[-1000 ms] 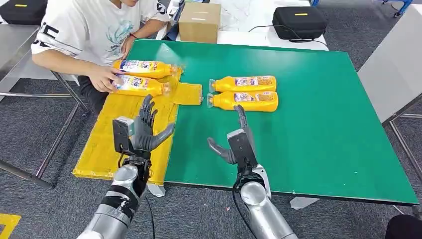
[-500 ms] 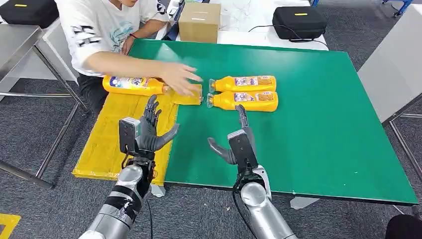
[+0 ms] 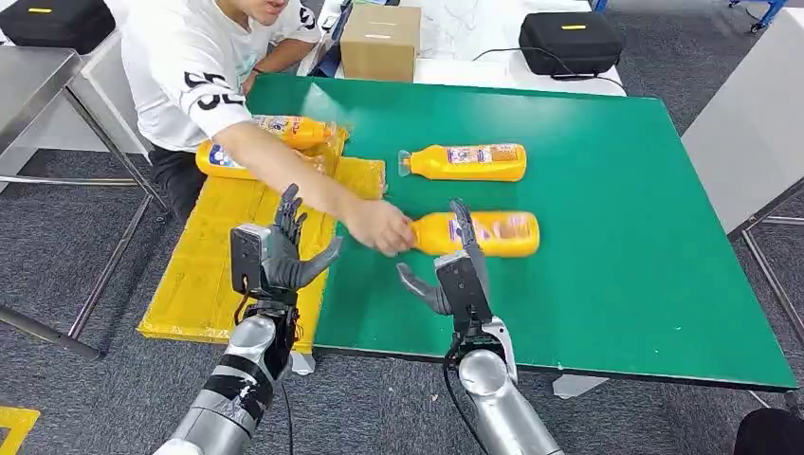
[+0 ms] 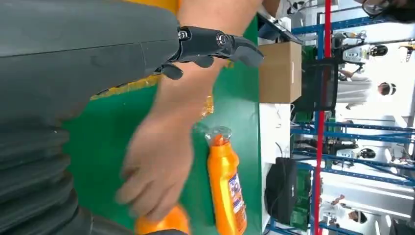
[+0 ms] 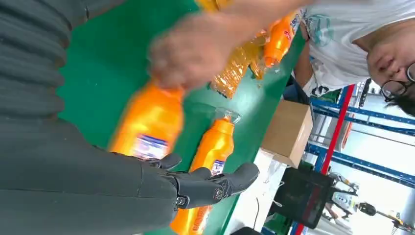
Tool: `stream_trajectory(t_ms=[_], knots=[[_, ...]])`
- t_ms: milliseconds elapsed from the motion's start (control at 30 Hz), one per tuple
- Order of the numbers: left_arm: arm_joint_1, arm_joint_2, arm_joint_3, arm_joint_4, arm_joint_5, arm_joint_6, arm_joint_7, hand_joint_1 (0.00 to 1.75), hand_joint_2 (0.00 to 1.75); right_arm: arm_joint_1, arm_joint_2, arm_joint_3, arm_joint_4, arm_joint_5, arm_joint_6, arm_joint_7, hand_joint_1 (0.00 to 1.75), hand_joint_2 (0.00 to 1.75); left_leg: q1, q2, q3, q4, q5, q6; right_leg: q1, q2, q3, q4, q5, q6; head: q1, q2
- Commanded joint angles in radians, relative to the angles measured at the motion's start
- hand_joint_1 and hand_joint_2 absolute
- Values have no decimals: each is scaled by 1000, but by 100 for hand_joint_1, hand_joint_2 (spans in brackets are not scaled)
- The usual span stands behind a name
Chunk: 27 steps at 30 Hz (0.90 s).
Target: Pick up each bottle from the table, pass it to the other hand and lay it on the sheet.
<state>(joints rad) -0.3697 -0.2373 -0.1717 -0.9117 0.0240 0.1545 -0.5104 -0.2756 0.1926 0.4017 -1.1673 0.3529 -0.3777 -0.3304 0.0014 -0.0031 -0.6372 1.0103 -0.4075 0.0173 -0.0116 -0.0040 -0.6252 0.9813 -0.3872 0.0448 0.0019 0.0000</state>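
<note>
Both my left hand (image 3: 277,256) and right hand (image 3: 453,275) wait low in frame, fingers apart and empty, while a person's hand (image 3: 379,227) grips the nearer bottle (image 3: 488,233) at mid-frame on the tabletop (image 3: 616,265), presumably placing it within my reach.

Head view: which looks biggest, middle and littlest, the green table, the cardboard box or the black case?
1. green table, by far the largest.
2. and 3. The black case and the cardboard box look about alike, too close to rank; both sit far from the camera, and the picture's top edge just clears the box.
</note>
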Motion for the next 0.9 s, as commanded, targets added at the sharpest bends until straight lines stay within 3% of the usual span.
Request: stream_trajectory(t_ms=[33, 900], knots=[[-35, 14, -9, 71, 11, -6, -4, 0, 175, -21, -9, -1, 20, -8, 2, -4, 0, 175, 0, 0, 7, 0, -3, -1, 1, 0, 7, 0, -3, -2, 0, 0], [-26, 17, 4, 50, 2, -12, -12, 0, 175, -35, -39, 9, 55, 60, -7, 36, 0, 175, 0, 1, 4, -1, -2, -1, 1, 1, 4, -1, -1, -1, 0, 0]])
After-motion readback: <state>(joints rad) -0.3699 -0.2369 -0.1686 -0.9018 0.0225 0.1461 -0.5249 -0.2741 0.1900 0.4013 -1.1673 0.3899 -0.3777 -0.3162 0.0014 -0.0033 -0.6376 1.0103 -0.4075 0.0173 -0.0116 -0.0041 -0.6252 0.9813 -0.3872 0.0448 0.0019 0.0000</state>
